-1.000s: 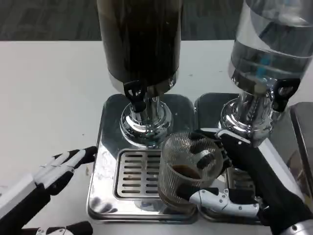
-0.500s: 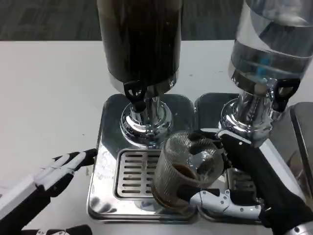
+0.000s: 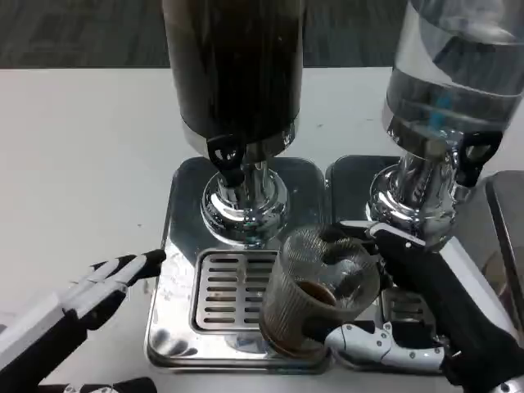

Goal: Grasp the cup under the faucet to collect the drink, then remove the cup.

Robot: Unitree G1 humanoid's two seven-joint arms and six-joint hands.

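**Cup held at the front of the drip tray**

White bench (image 3: 82,147) fills most of the picture, and a strip of dark grey carpet (image 3: 82,33) runs along the top. Two drink machines stand on the bench side by side. One is a dark drink tank (image 3: 233,65) with a small black faucet (image 3: 225,155) and a shiny silver base (image 3: 246,205). Beside it, on the robot's right, is a clear tank (image 3: 454,65) with its own black tap (image 3: 473,155).

Below the dark tank sits a shiny drip tray (image 3: 176,311) with a slotted grille (image 3: 229,286) in the middle.

A clear ribbed cup (image 3: 315,295) is at the front right part of that tray, in front of the faucet and a bit to the right of it. It has a little brown drink in the bottom. The cup leans a bit. I can't tell if its bottom touches the tray or is just above it.

The right hand (image 3: 393,311) holds the cup. Its dark fingers (image 3: 348,241) wrap round the far side near the rim, and a white and black finger presses the near side low down. The hand is closed snugly round the cup.

The left hand (image 3: 98,286) is low on the left, beside the tray. Its fingers are stretched out flat and a bit apart, pointing toward the tray edge. It holds nothing. One fingertip is very close to the tray's left edge.
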